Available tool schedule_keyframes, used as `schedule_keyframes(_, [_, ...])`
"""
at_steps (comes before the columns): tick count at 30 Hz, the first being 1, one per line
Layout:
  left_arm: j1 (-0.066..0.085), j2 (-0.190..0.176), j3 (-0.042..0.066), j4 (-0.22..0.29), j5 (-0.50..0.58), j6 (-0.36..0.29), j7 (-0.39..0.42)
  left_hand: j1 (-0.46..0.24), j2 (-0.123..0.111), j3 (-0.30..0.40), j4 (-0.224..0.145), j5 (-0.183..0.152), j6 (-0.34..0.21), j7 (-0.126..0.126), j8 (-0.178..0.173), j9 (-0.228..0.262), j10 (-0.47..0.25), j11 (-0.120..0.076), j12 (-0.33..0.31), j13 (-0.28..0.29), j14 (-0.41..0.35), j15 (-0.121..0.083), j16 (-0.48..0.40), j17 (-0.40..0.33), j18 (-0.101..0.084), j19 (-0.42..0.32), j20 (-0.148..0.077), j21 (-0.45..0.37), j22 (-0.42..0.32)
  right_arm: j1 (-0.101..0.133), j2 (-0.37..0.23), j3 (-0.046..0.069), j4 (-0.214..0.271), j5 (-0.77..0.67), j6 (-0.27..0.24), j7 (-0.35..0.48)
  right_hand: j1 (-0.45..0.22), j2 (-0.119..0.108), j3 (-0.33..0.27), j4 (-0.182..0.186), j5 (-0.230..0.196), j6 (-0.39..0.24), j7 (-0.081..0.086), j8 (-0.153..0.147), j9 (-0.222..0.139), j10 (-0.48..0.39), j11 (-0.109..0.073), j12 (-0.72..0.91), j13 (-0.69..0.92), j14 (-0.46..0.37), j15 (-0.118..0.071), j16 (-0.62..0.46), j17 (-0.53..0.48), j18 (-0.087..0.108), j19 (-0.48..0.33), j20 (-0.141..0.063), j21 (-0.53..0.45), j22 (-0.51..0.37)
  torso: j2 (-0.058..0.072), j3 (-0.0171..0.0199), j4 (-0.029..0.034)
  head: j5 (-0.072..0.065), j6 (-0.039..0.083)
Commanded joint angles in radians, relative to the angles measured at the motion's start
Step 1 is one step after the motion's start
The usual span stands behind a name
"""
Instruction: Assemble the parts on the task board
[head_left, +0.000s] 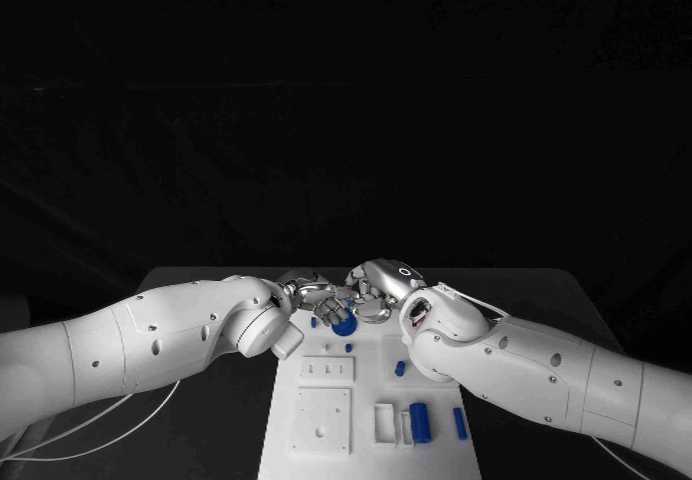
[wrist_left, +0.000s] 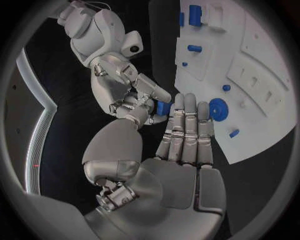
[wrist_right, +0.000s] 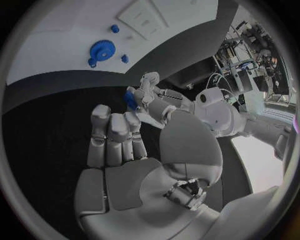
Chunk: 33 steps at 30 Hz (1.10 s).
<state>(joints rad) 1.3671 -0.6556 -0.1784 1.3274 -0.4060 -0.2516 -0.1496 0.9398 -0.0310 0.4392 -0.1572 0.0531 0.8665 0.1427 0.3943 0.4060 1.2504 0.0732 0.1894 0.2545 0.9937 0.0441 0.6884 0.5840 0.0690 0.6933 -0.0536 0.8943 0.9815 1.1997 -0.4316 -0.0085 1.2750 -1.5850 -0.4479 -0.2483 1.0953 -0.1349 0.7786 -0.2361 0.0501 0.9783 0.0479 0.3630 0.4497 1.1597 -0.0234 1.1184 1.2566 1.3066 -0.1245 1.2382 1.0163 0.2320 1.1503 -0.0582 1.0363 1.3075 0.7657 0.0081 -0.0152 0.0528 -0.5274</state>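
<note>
- Blue part (wrist_left: 164, 108) sits above the table just off the far end of the board (head_left: 368, 465), between the fingertips of my two hands.
- Left hand (wrist_left: 184, 150): fingers straight and side by side, thumb stretched forward toward the part and the palm empty. The fingertips reach the part, but I cannot tell if they grip it.
- Right hand (wrist_right: 119, 150): fingers a little bent and close together, tips at the part. I also cannot tell here whether it really holds.
- I think this is a hand-over or a re-grip before the placing. To do it well, I would let one hand close firmly before the other lets go, and move slowly, because a small part slips easily.
- The gear (head_left: 343, 325) lies on the board just beside the hands, so I would come down straight and not push it.
- I can read no label or writing anywhere.
</note>
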Motion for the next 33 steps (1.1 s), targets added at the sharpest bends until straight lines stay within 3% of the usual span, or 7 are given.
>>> schedule_keyframes(1, [0.001,0.003,0.001,0.003,0.025,0.008,0.027,0.004,0.014,0.009,-0.003,-0.004,0.01,0.0,-0.006,-0.002,0.002,-0.004,-0.005,0.002,-0.008,0.0,-0.004,-0.002,0.009,-0.007,0.0,0.0,0.001,-0.002,0.003,-0.001,0.002,-0.012,0.015,0.002,0.003,-0.006,0.006,0.001,0.001,0.05,0.042,0.006,0.023,0.005,0.002,0.002,-0.001,0.0,-0.005,-0.004,0.001,0.03,0.007,-0.003,0.003,0.015,0.0,0.0006,0.001,0.0,0.0])
schedule_keyframes(8, [0.001,0.004,0.001,0.005,0.025,0.01,0.026,0.008,0.019,0.016,-0.004,-0.004,0.011,0.0,-0.007,-0.002,0.003,-0.004,-0.006,0.002,-0.008,0.0,-0.004,-0.002,0.008,-0.007,0.0,0.0,0.0,-0.002,0.006,-0.002,-0.001,-0.012,0.018,0.0,0.003,-0.006,0.006,0.001,0.001,0.05,0.042,0.006,0.023,0.005,0.002,0.003,0.0,0.0,-0.005,-0.004,0.001,0.03,0.007,-0.003,0.003,0.015,0.0,0.0007,0.0,0.001,0.002])
schedule_keyframes(11, [0.001,0.003,0.001,0.005,0.025,0.01,0.026,0.05,0.037,0.057,-0.021,-0.004,0.025,-0.005,-0.001,-0.001,0.014,-0.009,-0.001,0.006,-0.007,0.0,-0.003,-0.003,0.008,-0.007,0.0,0.001,0.001,-0.002,0.005,-0.002,-0.004,-0.012,0.019,-0.001,0.003,-0.006,0.007,0.001,0.001,0.05,0.042,0.006,0.023,0.006,0.002,0.003,0.0,0.0,-0.005,-0.004,0.001,0.03,0.007,-0.003,0.003,0.015,0.0,0.0005,-0.0001,0.001,0.003])
schedule_keyframes(19, [0.001,0.002,0.001,0.005,0.003,0.009,0.015,0.089,0.043,0.135,-0.046,-0.004,0.064,-0.019,0.013,0.002,0.049,-0.023,0.013,0.018,0.006,-0.003,0.008,-0.002,0.003,-0.001,-0.001,0.012,0.005,-0.003,0.007,-0.002,-0.008,-0.012,0.02,-0.003,0.002,-0.007,0.008,0.001,0.001,0.05,0.042,0.006,0.023,0.006,0.001,0.003,0.0,0.001,-0.005,-0.004,0.001,0.03,0.007,-0.003,0.003,0.015,0.001,0.0007,0.0009,0.0,0.003])
schedule_keyframes(33, [0.001,-0.001,0.002,0.006,-0.032,0.014,0.0,0.039,0.015,0.153,-0.033,-0.004,0.165,-0.062,0.059,0.038,0.143,-0.071,0.084,0.07,0.077,-0.053,0.109,0.041,0.008,0.058,-0.044,0.078,0.032,-0.005,0.002,-0.002,-0.007,-0.016,0.02,-0.007,0.002,-0.007,0.009,0.0,0.001,0.051,0.042,0.005,0.023,0.007,0.001,0.003,0.0,0.001,-0.005,-0.005,0.001,0.03,0.007,-0.003,0.003,0.015,0.001,0.0007,0.0001,-0.001,-0.002])
